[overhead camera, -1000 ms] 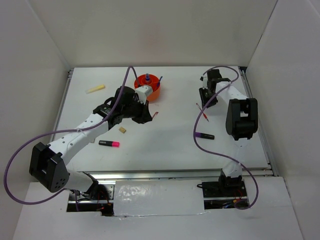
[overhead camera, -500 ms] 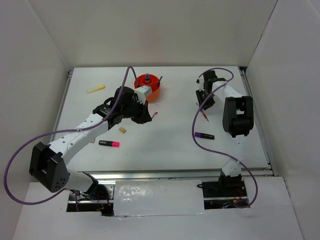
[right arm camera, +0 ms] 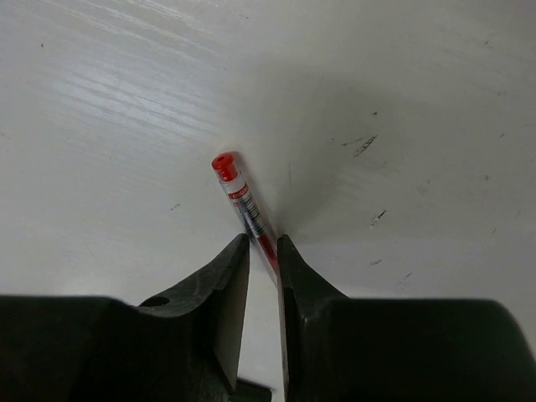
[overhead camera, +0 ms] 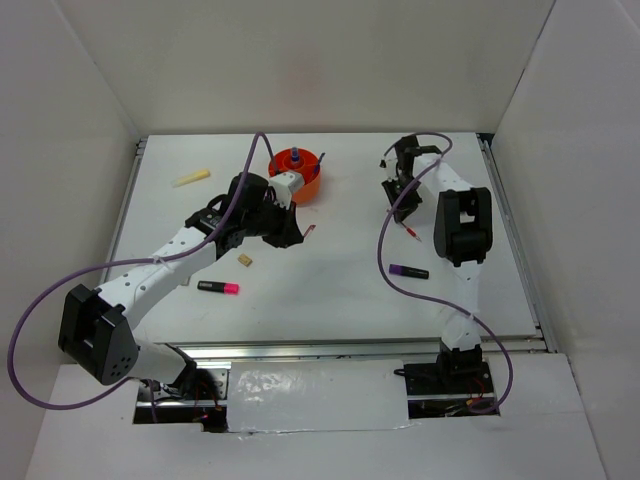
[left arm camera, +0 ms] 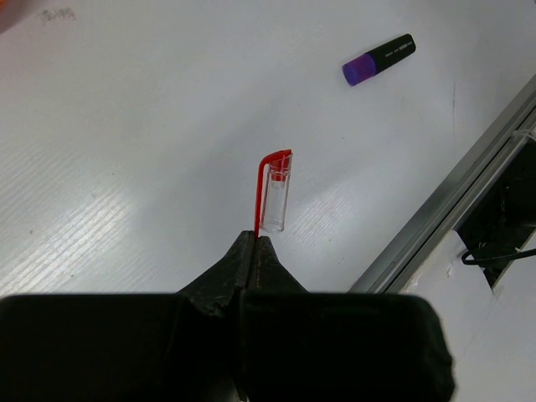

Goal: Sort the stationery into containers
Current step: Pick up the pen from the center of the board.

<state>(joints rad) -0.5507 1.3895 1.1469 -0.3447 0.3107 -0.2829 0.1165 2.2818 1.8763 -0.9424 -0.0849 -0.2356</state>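
The orange pot (overhead camera: 297,173) stands at the back middle with items in it. My left gripper (overhead camera: 298,234) hovers just in front of it, shut on the red clip of a clear pen cap (left arm camera: 274,189), which sticks out past the fingertips (left arm camera: 254,239). My right gripper (overhead camera: 402,207) is at the back right, its jaws part open around a red thin pen (right arm camera: 245,203) that runs out ahead of them; the pen's other end shows in the top view (overhead camera: 411,233). A purple-black marker (overhead camera: 408,271) lies on the table near the right arm and shows in the left wrist view (left arm camera: 378,59).
A pink-black highlighter (overhead camera: 218,287) and a tan eraser (overhead camera: 244,261) lie at the left front below the left arm. A yellow stick (overhead camera: 191,178) lies at the back left. White walls close in the table; a metal rail (left arm camera: 452,194) runs along its front edge.
My right arm's wrist has swung to the left and turned. The left arm and the pen cap have not moved.
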